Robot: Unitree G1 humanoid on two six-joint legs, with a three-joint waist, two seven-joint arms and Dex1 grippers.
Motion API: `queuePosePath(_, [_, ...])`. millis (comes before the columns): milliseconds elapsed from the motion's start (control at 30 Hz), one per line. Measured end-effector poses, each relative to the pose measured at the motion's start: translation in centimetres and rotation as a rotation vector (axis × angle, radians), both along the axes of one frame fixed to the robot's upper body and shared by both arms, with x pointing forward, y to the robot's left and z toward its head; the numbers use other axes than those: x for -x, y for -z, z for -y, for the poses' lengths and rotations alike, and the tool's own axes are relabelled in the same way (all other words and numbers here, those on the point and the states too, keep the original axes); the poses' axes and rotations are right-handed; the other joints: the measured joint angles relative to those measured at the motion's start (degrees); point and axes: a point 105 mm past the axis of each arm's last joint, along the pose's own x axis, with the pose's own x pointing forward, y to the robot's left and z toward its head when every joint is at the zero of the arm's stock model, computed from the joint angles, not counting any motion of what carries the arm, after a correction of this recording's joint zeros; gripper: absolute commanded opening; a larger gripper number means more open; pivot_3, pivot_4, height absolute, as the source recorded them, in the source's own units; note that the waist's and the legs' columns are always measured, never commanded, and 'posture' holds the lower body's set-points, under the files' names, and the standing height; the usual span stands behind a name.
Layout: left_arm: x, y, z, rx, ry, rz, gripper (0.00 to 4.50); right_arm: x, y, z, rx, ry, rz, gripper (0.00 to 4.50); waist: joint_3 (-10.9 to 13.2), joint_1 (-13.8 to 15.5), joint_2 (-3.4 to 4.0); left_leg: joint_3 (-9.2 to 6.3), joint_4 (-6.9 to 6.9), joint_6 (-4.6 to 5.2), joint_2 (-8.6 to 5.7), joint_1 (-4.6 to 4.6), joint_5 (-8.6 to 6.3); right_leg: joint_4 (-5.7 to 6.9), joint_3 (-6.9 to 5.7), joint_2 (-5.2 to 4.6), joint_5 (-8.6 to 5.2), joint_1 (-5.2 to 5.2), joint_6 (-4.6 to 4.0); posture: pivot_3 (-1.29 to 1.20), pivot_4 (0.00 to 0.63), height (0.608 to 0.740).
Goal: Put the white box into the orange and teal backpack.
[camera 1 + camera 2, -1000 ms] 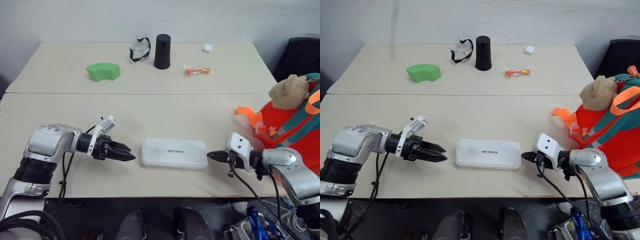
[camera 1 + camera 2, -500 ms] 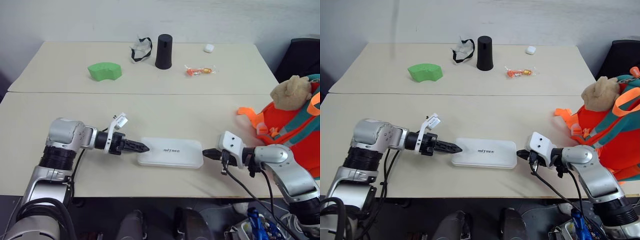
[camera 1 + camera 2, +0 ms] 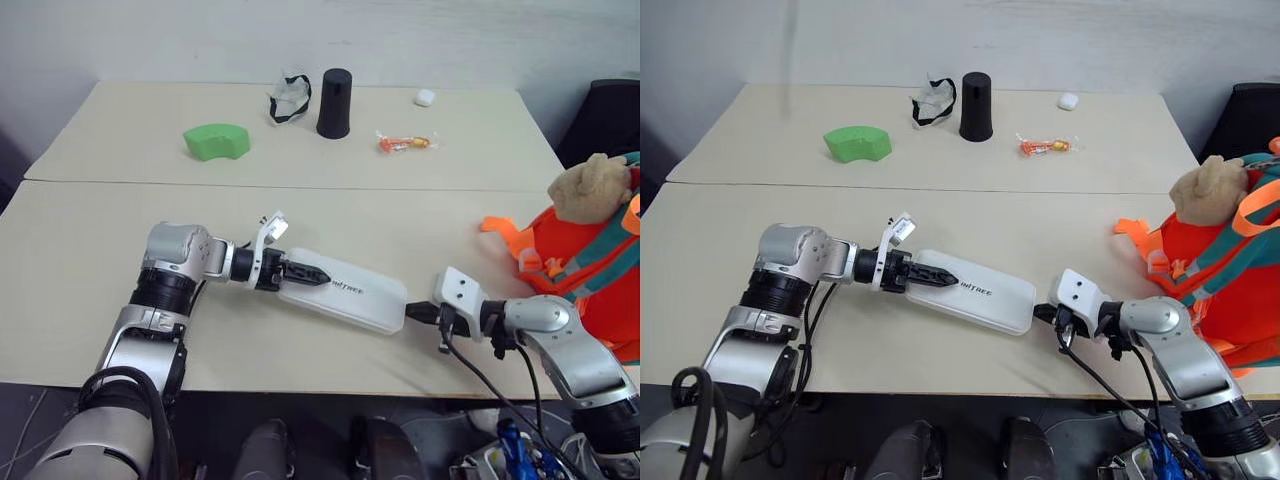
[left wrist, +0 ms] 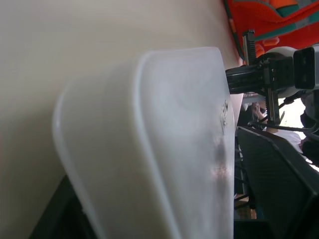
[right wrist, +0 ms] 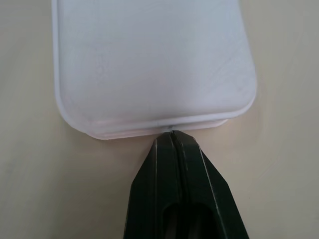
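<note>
The grasp step is in hand: the left gripper (image 3: 940, 279) straddles the left end of the box (image 3: 975, 291), which lies on the near table (image 3: 940, 215), its clamp unconfirmed. The right gripper (image 5: 172, 137), fingers together, braces the box's right end. Next comes a firm clamp, then a lift.

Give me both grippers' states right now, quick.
Left gripper: closing over one end of the white box; a firm hold cannot be told.
Right gripper: shut, holding nothing, tips against the box's other end.
</note>
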Motion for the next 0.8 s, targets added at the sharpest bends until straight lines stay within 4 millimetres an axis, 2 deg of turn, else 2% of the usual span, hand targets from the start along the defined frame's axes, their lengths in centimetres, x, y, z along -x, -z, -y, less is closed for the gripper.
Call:
queuePosePath(100, [0.2, -0.7, 0.5, 0.048, 0.038, 0.007, 1.92, 0.0, 0.0, 0.1, -0.001, 0.008, 0.002, 0.0, 0.0, -0.02, 0.0, 0.01, 0.0, -0.01, 0.01, 0.02, 0.0, -0.01, -0.03, 0.0, 0.0, 0.02, 0.0, 0.0, 0.15, 0.74])
queuePosePath(200, [0.5, -1.1, 0.9, 0.085, 0.077, 0.002, 1.42, 0.1, 0.1, 0.3, -0.003, 0.023, 0.004, 0.0, -0.01, -0.04, -0.01, 0.01, 0.0, -0.02, 0.0, 0.09, 0.01, -0.04, 0.0, -0.02, 0.0, 0.05, 0.0, 0.0, 0.15, 0.74])
queuePosePath(333, [0.9, -1.5, 0.9, 0.099, 0.104, 0.026, 1.33, 0.4, -0.1, 0.5, -0.026, 0.049, 0.01, 0.0, -0.01, -0.04, -0.01, -0.01, 0.0, -0.03, 0.02, 0.05, 0.02, -0.01, 0.09, -0.04, 0.0, 0.03, 0.0, 0.0, 0.15, 0.74])
queuePosePath(400, [1.2, -1.6, 0.2, 0.111, 0.105, 0.044, 1.33, 0.6, -1.2, 0.9, -0.079, 0.09, 0.023, 0.0, -0.01, -0.11, -0.01, -0.03, 0.0, -0.05, 0.07, 0.02, 0.01, 0.0, 0.09, -0.07, 0.0, 0.01, -0.01, 0.0, 0.15, 0.74])
queuePosePath(467, [1.6, -2.3, -0.8, 0.153, 0.094, 0.102, 1.33, 0.8, -3.0, 2.3, -0.143, 0.176, 0.062, 0.0, 0.0, -0.46, 0.0, -0.04, -0.04, -0.08, 0.12, 0.01, 0.01, 0.0, 0.1, -0.15, 0.0, 0.0, -0.02, 0.0, 0.15, 0.74])
queuePosePath(500, [1.5, -2.5, -1.2, 0.163, 0.083, 0.115, 1.33, 0.7, -3.5, 2.7, -0.156, 0.199, 0.074, 0.17, 0.0, -0.59, -0.01, -0.04, -0.04, -0.1, 0.14, 0.01, 0.01, 0.0, 0.1, -0.15, 0.0, 0.0, -0.02, 0.0, 0.15, 0.74])
queuePosePath(567, [2.0, -4.1, -2.4, 0.235, 0.075, 0.211, 1.33, 1.2, -5.0, 4.7, -0.224, 0.325, 0.096, 0.59, 0.01, -0.61, 0.01, -0.1, -0.06, -0.12, 0.14, -0.04, 0.02, 0.0, 0.08, -0.18, -0.02, -0.05, -0.07, 0.0, 0.15, 0.74])
queuePosePath(667, [3.2, -7.2, -3.9, 0.328, 0.079, 0.349, 1.33, 3.0, -6.2, 7.8, -0.311, 0.481, 0.063, 1.57, 0.01, -0.35, 0.01, -0.15, -0.12, -0.13, 0.15, -0.07, 0.01, -0.03, 0.05, -0.18, -0.03, -0.02, -0.07, 0.0, 0.15, 0.74])
queuePosePath(733, [4.1, -9.3, -4.8, 0.367, 0.08, 0.45, 1.33, 4.6, -7.1, 8.8, -0.35, 0.539, 0.05, 2.23, 0.01, -0.06, 0.01, -0.16, -0.12, -0.13, 0.13, 0.0, 0.01, -0.05, 0.06, -0.18, -0.03, 0.05, -0.07, 0.0, 0.15, 0.74])
queuePosePath(800, [5.3, -10.1, -4.9, 0.376, 0.102, 0.511, 1.33, 5.7, -7.8, 9.2, -0.372, 0.58, 0.055, 2.91, 0.01, 0.04, 0.01, -0.15, -0.12, -0.1, 0.09, 0.05, 0.0, -0.17, 0.09, -0.21, -0.03, 0.08, -0.07, 0.0, 0.15, 0.74])
